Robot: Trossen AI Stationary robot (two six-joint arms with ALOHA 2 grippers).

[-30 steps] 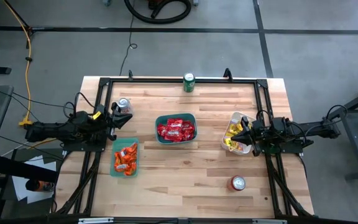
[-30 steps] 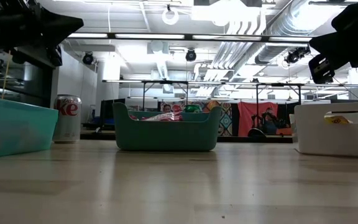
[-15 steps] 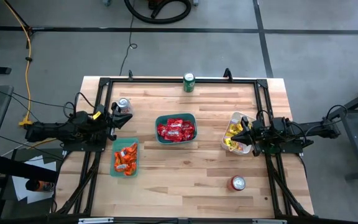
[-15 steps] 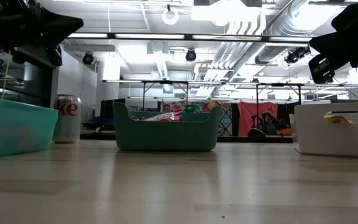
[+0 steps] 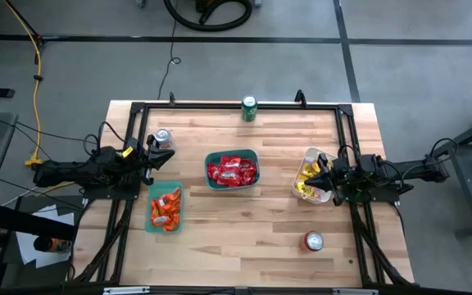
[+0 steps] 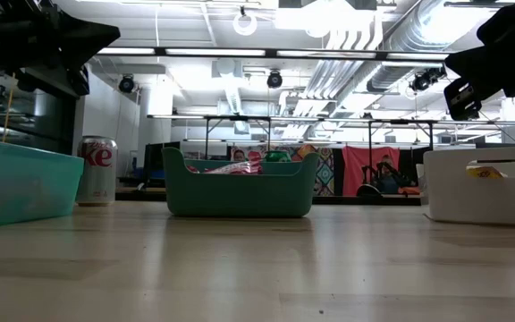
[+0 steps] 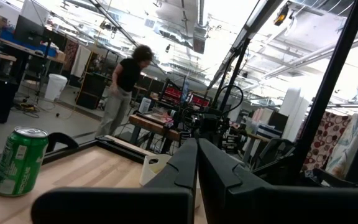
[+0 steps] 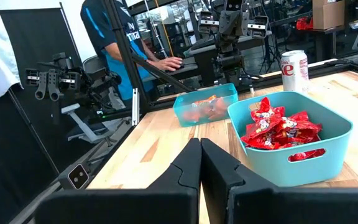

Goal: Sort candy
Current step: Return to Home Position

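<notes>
- A pale plank table (image 5: 244, 221) stands on a grey concrete floor (image 5: 220, 65). In the low view, ducts (image 6: 365, 36) and strip lights cross the workshop ceiling.
- Red candy (image 5: 232, 171), shiny and crinkled, is heaped in the green bin (image 5: 209, 157) at the table's centre.
- Orange candy (image 5: 165, 208) fills the teal tray (image 5: 150, 215) at 8 o'clock. Yellow candy (image 5: 306, 174) lies in the white bin (image 5: 312, 152) at 3 o'clock.
- The left gripper (image 5: 152, 156) waits at 9 o'clock, fingers pressed together. The right gripper (image 5: 318, 176) hangs above the white bin, fingers likewise pressed together.
- Cans ring the table: a green can (image 5: 249, 108) at 12 o'clock, a silver can (image 5: 164, 137) at 10 just beside the left gripper, and a red can (image 5: 313, 241) at 5.
- A person (image 7: 124, 87) stands in the room beyond the table.
</notes>
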